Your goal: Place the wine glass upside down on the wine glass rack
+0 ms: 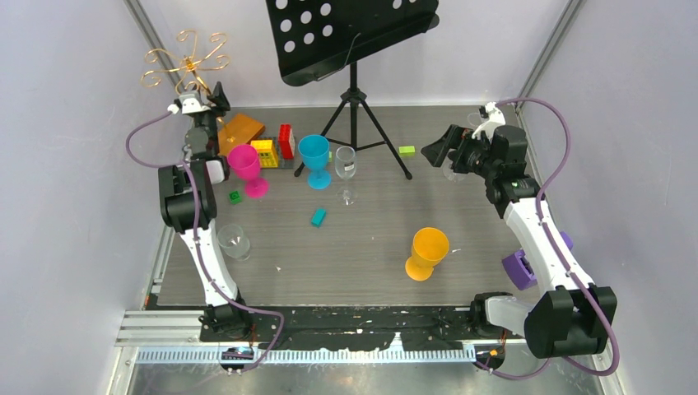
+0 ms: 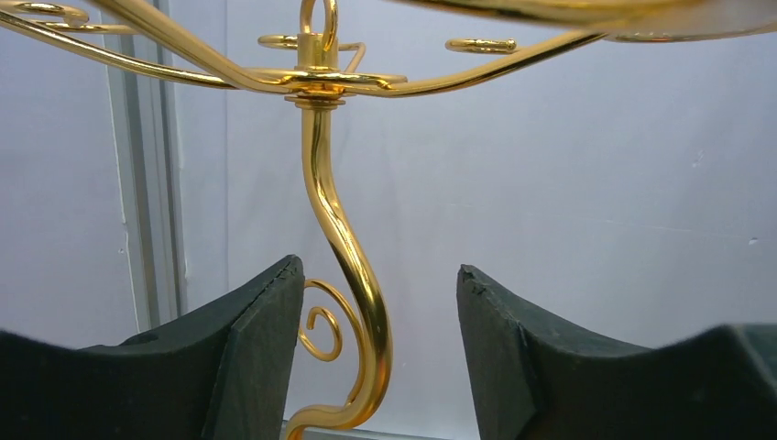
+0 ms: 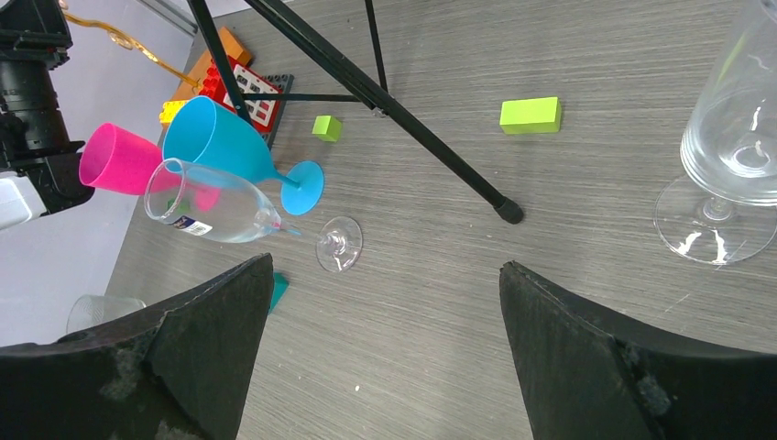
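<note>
The wine glass rack (image 1: 188,62) is a gold wire stand with curled loops at the far left corner, on an orange base (image 1: 240,129). My left gripper (image 1: 210,97) is up at the rack. In the left wrist view its curved gold stem (image 2: 353,266) runs between the spread fingers of the left gripper (image 2: 380,270), with a gap on each side. A clear wine glass (image 1: 346,164) stands mid-table, also seen in the right wrist view (image 3: 220,215). Another clear wine glass (image 3: 733,137) stands just right of my open, empty right gripper (image 3: 387,266), (image 1: 436,148).
A black music stand (image 1: 354,33) spreads its tripod legs (image 3: 412,119) over the table's middle back. Pink (image 1: 247,164), blue (image 1: 315,156) and orange (image 1: 428,251) goblets stand about. A clear glass (image 1: 233,241) sits beside the left arm. Toy bricks (image 1: 276,148) and small blocks (image 1: 318,216) lie scattered.
</note>
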You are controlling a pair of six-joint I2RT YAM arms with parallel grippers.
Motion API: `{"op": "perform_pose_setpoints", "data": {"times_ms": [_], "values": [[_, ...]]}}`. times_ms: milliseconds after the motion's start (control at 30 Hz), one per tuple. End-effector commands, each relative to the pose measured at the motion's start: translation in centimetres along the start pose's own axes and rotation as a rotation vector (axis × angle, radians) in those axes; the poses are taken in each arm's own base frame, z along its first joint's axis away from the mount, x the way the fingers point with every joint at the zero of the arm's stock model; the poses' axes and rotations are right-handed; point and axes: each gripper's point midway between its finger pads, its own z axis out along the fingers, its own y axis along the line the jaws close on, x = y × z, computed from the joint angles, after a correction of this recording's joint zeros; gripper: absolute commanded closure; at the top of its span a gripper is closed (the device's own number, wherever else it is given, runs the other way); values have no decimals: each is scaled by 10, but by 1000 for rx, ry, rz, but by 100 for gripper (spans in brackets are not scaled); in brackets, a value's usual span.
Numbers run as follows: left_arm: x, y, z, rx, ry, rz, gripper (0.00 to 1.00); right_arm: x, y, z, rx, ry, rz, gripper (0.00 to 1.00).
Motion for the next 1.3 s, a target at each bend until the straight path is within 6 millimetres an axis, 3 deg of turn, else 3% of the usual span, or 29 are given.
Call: {"op": "perform_pose_setpoints", "data": {"times_ms": [0,167,333,500,833,1267], "values": [[-2,3,4,-7,-19,18,40,-26,17,-3,-51,-64,-42,0],[0,2,1,-4,-19,11,49,-27,18,-4,-54,-67,-42,0],[2,2,-1,-7,-18,2,68,-26,19,-4,-58,-64,-38,0],[3,3,-1,-13,-23,-7,75,-29,22,-5,-66,-70,-40,0],[1,1,-2,-3,-27,-16,100,-29,23,-8,-64,-76,-40,0],[-24,5,-3,-45,-57,-3,100,-29,24,-8,-73,-77,-38,0]]}}
